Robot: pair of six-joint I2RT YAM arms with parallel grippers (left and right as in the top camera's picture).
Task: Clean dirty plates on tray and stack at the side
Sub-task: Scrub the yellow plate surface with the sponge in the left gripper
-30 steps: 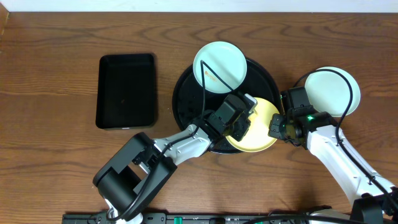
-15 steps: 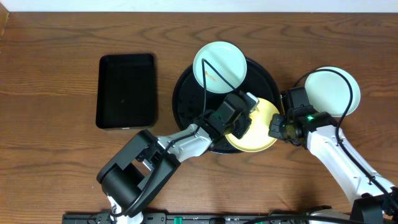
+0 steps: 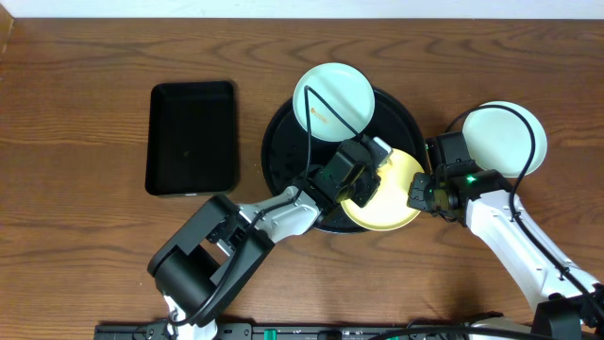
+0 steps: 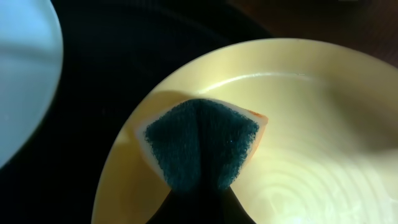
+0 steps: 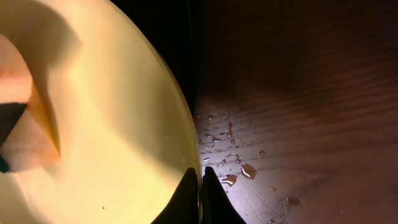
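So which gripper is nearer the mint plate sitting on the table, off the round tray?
Right. The right gripper pinches the yellow plate at the edge facing the mint plate. The left gripper, holding a sponge, is over the yellow plate's opposite side, farther away.

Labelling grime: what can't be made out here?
Overhead: left arm covers part of the yellow plate.
Overhead: marks on the blue plate on the tray are too small to identify.
Left wrist: sponge hides the plate under it; blue plate cut off by the left edge.
Right wrist: yellow plate runs off the left and top edges.
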